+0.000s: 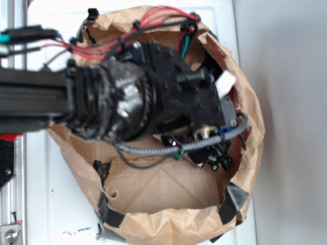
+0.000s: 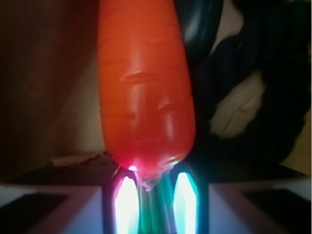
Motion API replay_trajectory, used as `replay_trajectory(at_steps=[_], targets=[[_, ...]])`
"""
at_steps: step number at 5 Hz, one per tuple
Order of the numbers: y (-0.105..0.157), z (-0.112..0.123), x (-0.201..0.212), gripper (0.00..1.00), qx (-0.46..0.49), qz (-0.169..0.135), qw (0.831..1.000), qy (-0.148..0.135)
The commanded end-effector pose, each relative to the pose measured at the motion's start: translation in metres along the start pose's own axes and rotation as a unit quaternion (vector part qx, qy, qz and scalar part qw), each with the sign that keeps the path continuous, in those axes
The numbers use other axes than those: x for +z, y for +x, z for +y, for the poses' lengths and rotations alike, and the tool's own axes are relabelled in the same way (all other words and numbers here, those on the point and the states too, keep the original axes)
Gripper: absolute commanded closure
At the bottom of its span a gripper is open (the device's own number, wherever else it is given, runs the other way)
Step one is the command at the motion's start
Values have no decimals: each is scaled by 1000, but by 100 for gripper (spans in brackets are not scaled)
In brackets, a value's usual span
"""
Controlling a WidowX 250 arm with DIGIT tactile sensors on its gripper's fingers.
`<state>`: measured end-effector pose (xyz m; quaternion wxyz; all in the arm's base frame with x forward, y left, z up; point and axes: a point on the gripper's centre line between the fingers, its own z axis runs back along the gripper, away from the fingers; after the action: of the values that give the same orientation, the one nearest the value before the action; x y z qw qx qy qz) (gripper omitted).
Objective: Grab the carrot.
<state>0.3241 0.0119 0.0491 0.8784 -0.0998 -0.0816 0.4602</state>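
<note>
Inside the bag: the arm reaches down into a crumpled brown paper bag (image 1: 153, 224) whose rim is rolled down and taped, likely so the gripper can get at what lies in it.
Carrot: in the wrist view the carrot (image 2: 144, 83) fills the middle, bright orange and smooth, running straight away from the camera, its near end right at the fingers.
Gripper: the gripper (image 2: 155, 187) sits at the bottom of the wrist view, its two glowing fingers (image 2: 126, 200) flanking the carrot's near end; they look closed in on it, but the contact is lost in glare, so I cannot tell whether they grip it.
Neighbours: a dark blue rope (image 2: 243, 63) lies just to the right of the carrot, and a dark rounded object (image 2: 202, 24) sits between them at the top.
Exterior view: the arm's body hides the carrot and fingers almost entirely.
Judged stage: the approach lines up along the carrot's length, so closing or confirming the hold seems the step in hand.
</note>
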Motion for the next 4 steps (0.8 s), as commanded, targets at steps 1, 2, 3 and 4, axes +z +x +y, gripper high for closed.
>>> replay_trajectory(at_steps=[1,2,3,4], targets=[[13,0,54,100,-21,-3,999,-45],[18,2,80,100,-32,2,999,-36],[16,2,102,100,-94,-15,995,-13],[0,8,129,100,-184,-75,980,8]])
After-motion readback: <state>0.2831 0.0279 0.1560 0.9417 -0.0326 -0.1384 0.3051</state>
